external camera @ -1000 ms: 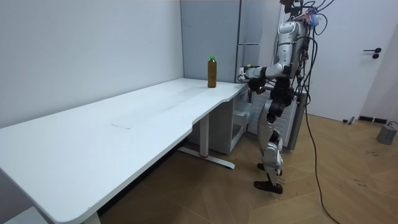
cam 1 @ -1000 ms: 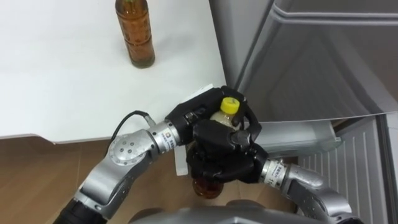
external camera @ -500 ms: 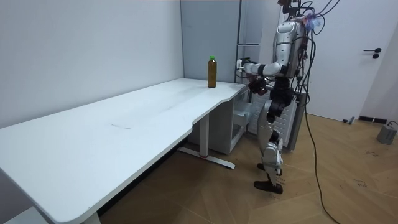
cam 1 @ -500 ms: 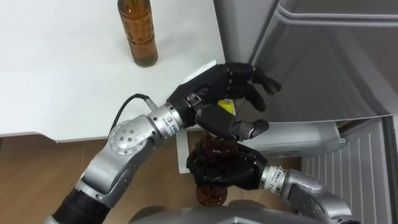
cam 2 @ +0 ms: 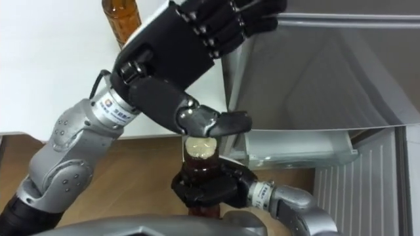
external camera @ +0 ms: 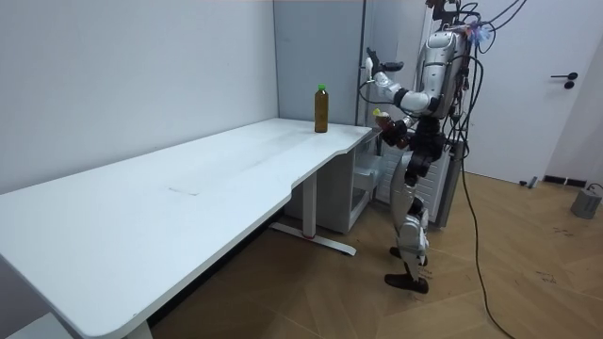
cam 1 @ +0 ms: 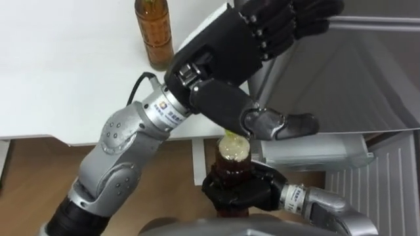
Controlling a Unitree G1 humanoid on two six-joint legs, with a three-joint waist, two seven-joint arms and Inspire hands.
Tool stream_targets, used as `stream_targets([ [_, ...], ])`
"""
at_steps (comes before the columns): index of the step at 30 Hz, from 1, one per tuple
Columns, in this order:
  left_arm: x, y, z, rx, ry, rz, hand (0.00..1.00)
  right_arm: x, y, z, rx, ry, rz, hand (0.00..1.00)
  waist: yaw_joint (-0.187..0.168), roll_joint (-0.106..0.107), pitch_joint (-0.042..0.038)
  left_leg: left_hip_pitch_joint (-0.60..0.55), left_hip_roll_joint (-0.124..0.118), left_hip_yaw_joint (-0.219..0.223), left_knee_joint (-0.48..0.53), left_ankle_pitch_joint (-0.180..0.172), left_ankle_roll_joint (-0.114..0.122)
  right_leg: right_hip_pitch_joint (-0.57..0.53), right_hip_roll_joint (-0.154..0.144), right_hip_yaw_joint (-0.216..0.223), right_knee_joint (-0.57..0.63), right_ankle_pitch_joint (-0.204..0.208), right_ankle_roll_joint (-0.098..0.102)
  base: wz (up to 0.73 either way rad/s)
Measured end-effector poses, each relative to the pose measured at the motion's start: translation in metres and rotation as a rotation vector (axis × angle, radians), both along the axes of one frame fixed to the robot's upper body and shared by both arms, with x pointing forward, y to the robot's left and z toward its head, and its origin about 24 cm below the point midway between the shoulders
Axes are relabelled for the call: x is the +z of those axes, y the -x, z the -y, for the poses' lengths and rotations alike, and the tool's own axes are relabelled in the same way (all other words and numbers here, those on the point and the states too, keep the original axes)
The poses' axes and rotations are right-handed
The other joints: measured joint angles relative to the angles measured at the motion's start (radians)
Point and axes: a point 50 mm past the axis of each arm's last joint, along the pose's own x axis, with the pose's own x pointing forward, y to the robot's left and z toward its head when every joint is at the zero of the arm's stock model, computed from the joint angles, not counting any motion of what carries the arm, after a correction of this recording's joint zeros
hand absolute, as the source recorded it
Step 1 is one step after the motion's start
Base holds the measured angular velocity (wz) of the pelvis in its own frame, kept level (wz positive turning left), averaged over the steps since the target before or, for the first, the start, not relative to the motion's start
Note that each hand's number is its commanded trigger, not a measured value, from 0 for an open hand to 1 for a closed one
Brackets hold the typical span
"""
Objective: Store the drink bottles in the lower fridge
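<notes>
Left of the fridge (cam 1: 341, 78), a second bottle (cam 1: 154, 33) is standing on the white surface (cam 1: 59, 72). The left hand (cam 1: 223, 49) is hovering high before the fridge, fingers spread and holding nothing. Low before the fridge, the right hand (cam 1: 244, 195) is gripping the bottle (cam 1: 231, 160) upright — fingers curled round it.

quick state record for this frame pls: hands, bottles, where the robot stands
left hand: open, held up by the fridge, holding nothing
right hand: shut on yellow-capped bottle, low in front of body
yellow-capped bottle: upright, just under left thumb
second bottle: upright on white table, untouched
robot: standing at table end, beside fridge
</notes>
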Motion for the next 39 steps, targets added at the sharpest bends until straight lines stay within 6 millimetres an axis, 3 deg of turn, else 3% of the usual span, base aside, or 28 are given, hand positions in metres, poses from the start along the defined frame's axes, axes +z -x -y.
stream_targets([
  [4,0.014,-0.003,-0.013,0.044,0.058,0.049,0.0,0.001,0.0,0.002,-0.025,0.001,0.008,1.0,0.01,0.01,-0.0045,0.009,0.0,0.004,-0.002,0.0,0.0,0.003,0.001,0.007,0.003,0.0,0.0,-0.04],
  [10,0.045,-0.003,-0.043,0.17,0.145,0.2,0.0,-0.004,0.012,0.008,-0.03,0.041,-0.014,1.0,0.056,0.016,-0.0001,0.027,-0.001,0.008,-0.014,0.0,0.0,0.016,0.001,0.01,0.001,0.0,0.0,0.0],
  [13,0.06,0.001,-0.061,0.243,0.18,0.284,0.0,-0.004,0.014,0.02,-0.054,0.086,-0.006,1.0,0.08,0.022,0.0036,0.034,-0.002,0.006,-0.019,0.0,0.0,0.023,0.0,0.01,-0.002,-0.001,0.001,0.02],
  [18,0.087,0.011,-0.093,0.385,0.25,0.43,0.0,-0.006,0.025,0.033,-0.137,0.112,-0.025,1.0,0.146,0.026,0.0027,0.05,-0.002,0.005,-0.032,0.0,0.0,0.034,0.001,0.007,-0.003,-0.004,0.005,0.01],
  [27,0.108,0.028,-0.146,0.698,0.349,0.559,0.0,-0.011,0.046,0.034,-0.237,0.096,-0.06,1.0,0.219,0.018,-0.0089,0.086,-0.006,-0.01,-0.052,0.0,0.0,0.083,-0.003,-0.022,-0.031,-0.006,0.009,0.05],
  [32,0.115,0.044,-0.175,0.971,0.421,0.598,0.0,-0.013,0.052,0.04,-0.299,0.113,-0.067,1.0,0.245,0.038,-0.0065,0.096,-0.01,-0.026,-0.051,0.0,0.0,0.098,-0.003,-0.045,-0.039,-0.007,0.009,0.1],
  [34,0.114,0.049,-0.182,1.086,0.402,0.602,0.0,-0.013,0.052,0.044,-0.319,0.133,-0.068,1.0,0.254,0.042,-0.0095,0.103,-0.01,-0.028,-0.054,0.0,0.0,0.101,-0.003,-0.053,-0.041,-0.007,0.009,0.05],
  [37,0.103,0.055,-0.198,1.337,0.319,0.563,0.0,-0.009,0.052,0.051,-0.365,0.164,-0.047,1.0,0.258,0.058,-0.0073,0.114,-0.012,-0.039,-0.055,0.001,0.0,0.124,-0.004,-0.077,-0.057,-0.007,0.009,0.11],
  [39,0.082,0.058,-0.217,1.555,0.274,0.427,0.0,-0.007,0.049,0.058,-0.406,0.194,-0.036,1.0,0.235,0.061,-0.0058,0.119,-0.014,-0.056,-0.056,0.001,0.0,0.133,-0.005,-0.097,-0.056,-0.009,0.012,0.19],
])
